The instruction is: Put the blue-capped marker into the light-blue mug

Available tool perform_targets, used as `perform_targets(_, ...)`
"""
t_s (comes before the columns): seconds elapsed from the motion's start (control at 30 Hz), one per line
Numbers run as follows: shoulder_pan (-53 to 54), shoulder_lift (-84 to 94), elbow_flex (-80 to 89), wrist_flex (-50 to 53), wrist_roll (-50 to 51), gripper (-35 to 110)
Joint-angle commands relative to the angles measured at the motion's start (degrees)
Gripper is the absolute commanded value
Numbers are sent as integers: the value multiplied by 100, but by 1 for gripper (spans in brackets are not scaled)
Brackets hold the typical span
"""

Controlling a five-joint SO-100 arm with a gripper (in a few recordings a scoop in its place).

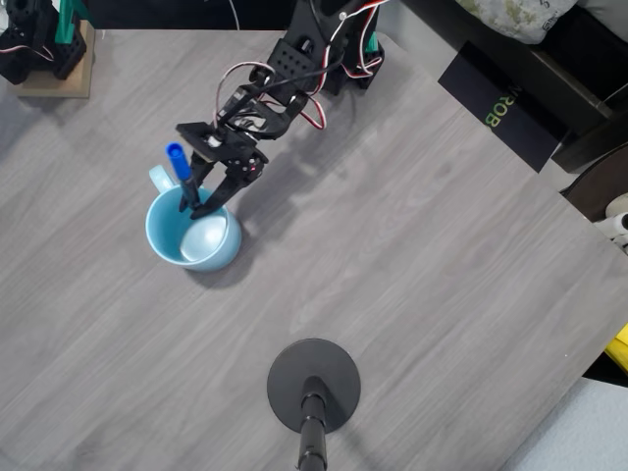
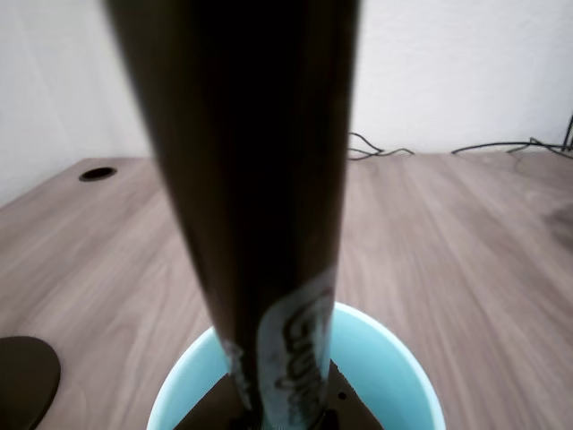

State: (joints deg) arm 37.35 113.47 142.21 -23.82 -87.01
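One light, stiff blue-capped marker (image 1: 181, 169) sits pinched mid-barrel, probably snugly, in your closed gripper (image 1: 193, 203) over the light-blue mug (image 1: 196, 235).

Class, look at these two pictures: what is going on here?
The arm's tool holds the marker upright over the mug, blue cap up. The marker's lower end dips inside the mug's rim. The wrist view shows the black barrel close up, reaching down into the mug. The mug stands on the grey table.
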Motion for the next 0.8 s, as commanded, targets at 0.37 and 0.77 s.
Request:
perform_targets(0.37,123,-176,-185,-176,132,15)
perform_targets(0.77,141,-149,-44,-176,105,32)
